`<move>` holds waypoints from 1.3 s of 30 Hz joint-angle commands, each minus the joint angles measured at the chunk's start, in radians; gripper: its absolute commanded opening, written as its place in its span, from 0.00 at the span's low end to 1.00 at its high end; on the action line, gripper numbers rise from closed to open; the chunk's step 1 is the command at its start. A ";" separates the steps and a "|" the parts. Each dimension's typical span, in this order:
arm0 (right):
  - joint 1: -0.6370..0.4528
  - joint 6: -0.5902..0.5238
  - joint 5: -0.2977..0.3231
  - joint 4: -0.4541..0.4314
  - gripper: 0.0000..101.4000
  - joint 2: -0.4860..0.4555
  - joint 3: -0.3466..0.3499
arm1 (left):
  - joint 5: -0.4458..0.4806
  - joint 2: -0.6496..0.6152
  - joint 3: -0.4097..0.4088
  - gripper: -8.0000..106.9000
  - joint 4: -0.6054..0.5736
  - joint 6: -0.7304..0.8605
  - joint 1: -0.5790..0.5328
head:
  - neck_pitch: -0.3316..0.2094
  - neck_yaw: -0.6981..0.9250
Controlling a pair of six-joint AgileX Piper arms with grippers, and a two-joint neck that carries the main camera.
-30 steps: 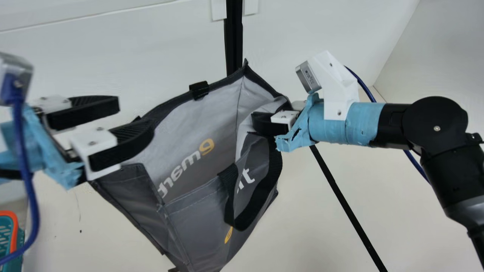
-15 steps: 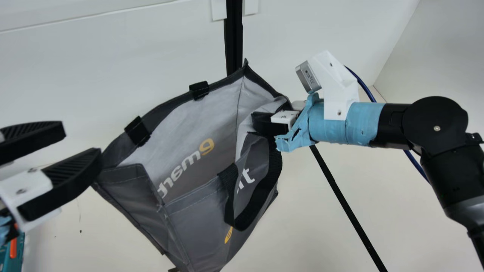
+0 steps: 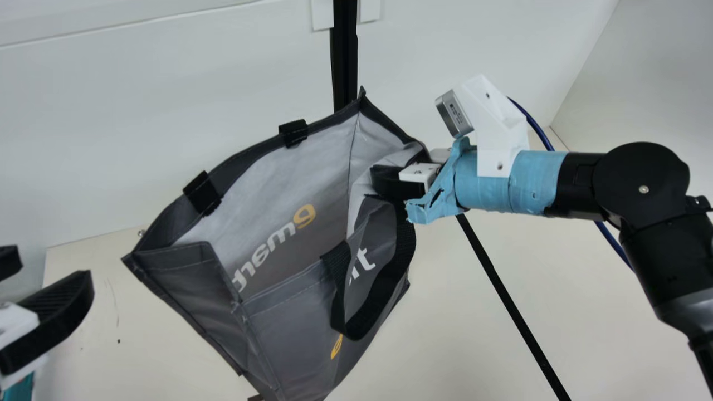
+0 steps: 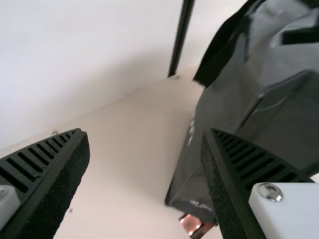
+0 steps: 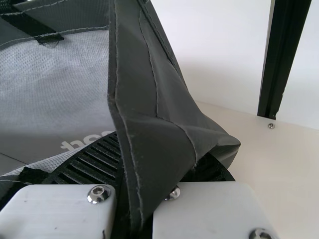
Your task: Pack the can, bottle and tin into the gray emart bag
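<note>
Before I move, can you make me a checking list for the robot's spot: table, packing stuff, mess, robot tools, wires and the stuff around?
Surface: cream table, a few small dark specks.
Job's things: gray bag, mouth open; a shiny reddish thing by its base, can't tell what it is.
Clutter: something teal at the main view's bottom left corner.
Tools: left tool open, holding nothing; right tool clamped on the bag's side.
Cables: blue cable behind the right arm's wrist.
Surroundings: white wall, upright black post.
</note>
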 commanded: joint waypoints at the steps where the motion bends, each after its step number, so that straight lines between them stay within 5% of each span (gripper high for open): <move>1: 0.000 0.000 0.000 0.000 0.00 0.000 0.000 | -0.004 -0.012 0.009 0.85 0.099 -0.035 -0.003 | -0.023 -0.001; 18: 0.000 0.000 0.000 0.000 0.00 0.000 0.000 | 0.022 -0.053 0.092 0.85 0.750 -0.381 -0.162 | -0.023 -0.001; 19: 0.000 0.000 0.000 0.000 0.00 0.000 0.000 | 0.016 -0.052 0.088 0.85 0.618 -0.329 -0.142 | -0.023 -0.001; 24: 0.000 0.000 0.000 0.000 0.00 0.000 0.000 | 0.024 -0.052 0.093 0.85 0.742 -0.381 -0.159 | -0.023 -0.001; 39: -0.016 0.058 -0.038 -0.073 0.00 -0.006 -0.040 | 0.022 -0.052 0.093 0.85 0.748 -0.381 -0.159 | -0.023 -0.001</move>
